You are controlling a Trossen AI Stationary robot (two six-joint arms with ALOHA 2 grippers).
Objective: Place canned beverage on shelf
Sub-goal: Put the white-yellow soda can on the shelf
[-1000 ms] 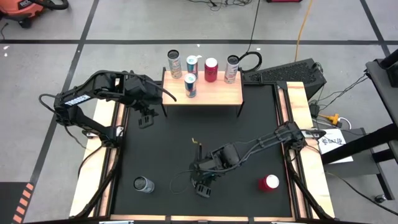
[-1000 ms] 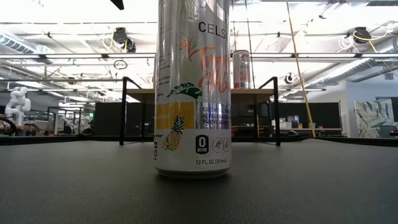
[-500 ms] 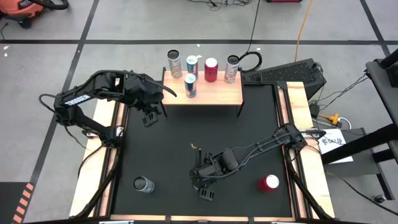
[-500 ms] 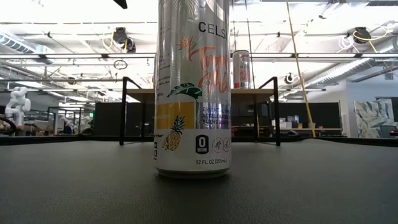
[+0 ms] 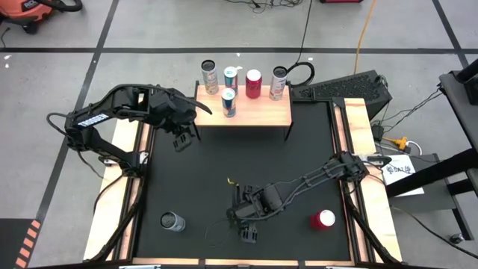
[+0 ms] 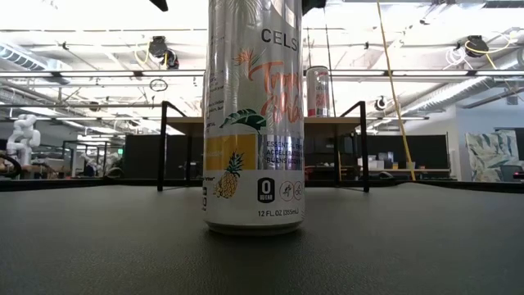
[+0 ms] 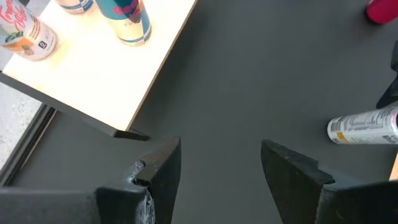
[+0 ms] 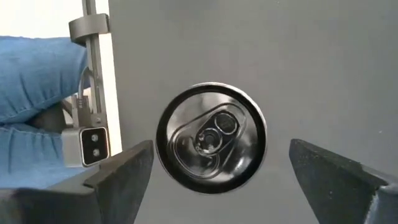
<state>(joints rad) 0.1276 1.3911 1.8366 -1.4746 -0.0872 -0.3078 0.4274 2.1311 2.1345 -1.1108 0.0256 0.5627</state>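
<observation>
Change, right arm: the right gripper [image 5: 247,229] has come down a little toward the mat [image 5: 202,179] since a second ago, with the arm stretched out lower.
Change, left arm: the left gripper [image 5: 181,140] has shifted slightly toward the shelf [image 5: 258,113].
Change, cans: none have moved.
Right arm pose: reaches in from the right edge, low across the mat, wrist pointing straight down over the can [image 8: 211,137].
Right hand: fingers [image 8: 118,174] spread wide, one on each side of the can's top, a clear gap on both sides, not touching it.
Left arm pose: bent over the mat's left rear part, gripper just off the shelf's left front leg.
Left hand: fingers [image 7: 163,168] stand apart with bare mat between them, holding nothing.
Task can: upright on the mat near its front edge, well apart from the shelf.
Shelf: at the mat's rear edge, carrying five cans, four in a back row and one [image 5: 228,102] in front.
Mat, loose cans: a red can [image 5: 323,220] right of the right gripper; a silver can [image 5: 172,221] to its left.
High view only: both arms and the whole layout; the gripper hides the task can.
Low view only: the can's pineapple label [image 6: 254,115], with the shelf behind.
Right wrist only: the pull-tab top, and blue fabric [image 8: 37,74] past the mat edge.
</observation>
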